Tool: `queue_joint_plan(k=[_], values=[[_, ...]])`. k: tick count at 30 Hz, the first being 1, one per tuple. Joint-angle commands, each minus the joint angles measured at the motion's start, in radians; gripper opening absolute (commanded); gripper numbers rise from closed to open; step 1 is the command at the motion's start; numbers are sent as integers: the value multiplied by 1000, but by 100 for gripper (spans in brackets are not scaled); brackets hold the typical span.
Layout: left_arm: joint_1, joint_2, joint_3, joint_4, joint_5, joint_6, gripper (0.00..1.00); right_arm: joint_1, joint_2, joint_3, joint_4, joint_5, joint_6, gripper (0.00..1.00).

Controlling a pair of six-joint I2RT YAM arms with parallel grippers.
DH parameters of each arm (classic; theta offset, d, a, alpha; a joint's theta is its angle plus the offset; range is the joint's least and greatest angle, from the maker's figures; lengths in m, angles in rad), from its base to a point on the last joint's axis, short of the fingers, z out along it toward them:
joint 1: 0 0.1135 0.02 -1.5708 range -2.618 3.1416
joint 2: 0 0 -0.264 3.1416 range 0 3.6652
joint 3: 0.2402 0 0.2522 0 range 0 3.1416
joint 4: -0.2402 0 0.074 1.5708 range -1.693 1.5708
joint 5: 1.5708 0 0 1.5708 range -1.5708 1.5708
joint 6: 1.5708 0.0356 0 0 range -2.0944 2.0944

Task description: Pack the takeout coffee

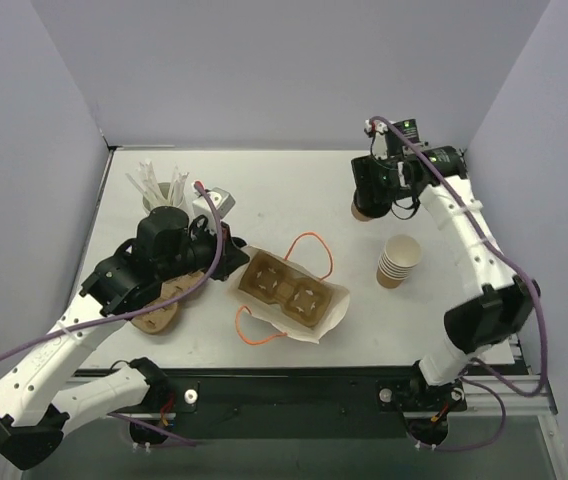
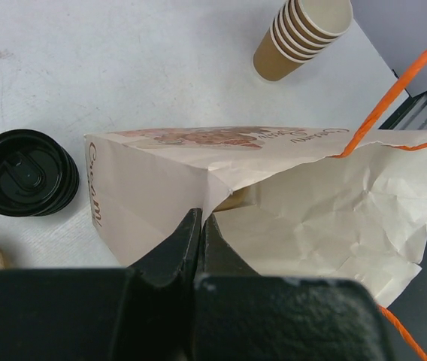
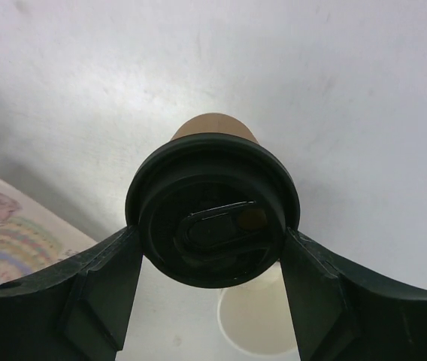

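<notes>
From above, the takeout coffee (image 1: 367,207) is held up above the far right corner of the table (image 1: 294,190), in the right gripper (image 1: 372,195). The left gripper (image 1: 222,258) meets the paper bag (image 1: 334,304) lying mid-table with a cup carrier (image 1: 284,290) inside. A stack of paper cups (image 1: 399,262) stands to its right.

In the left wrist view, the jaws are together, pinching the bag's rim. A stack of black lids (image 2: 25,173) sits just beside the bag.

In the right wrist view, the fingers (image 3: 101,286) press the lid's rim on both sides, clamping the coffee.
</notes>
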Motion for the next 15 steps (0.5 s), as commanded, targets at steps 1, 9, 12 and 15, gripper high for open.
queue_joint_plan(k=[1,9,12,15], values=[[-8,37,73,41,-16,-28,0,48,-204,134,-68,29,18,53],[-11,115,117,32,-34,-45,0,201,-419,252,-61,-113,4,53],[-11,132,119,29,-31,-57,0,260,-475,277,-38,-184,18,54],[-11,144,117,32,-43,-65,0,342,-512,286,24,-219,74,53]])
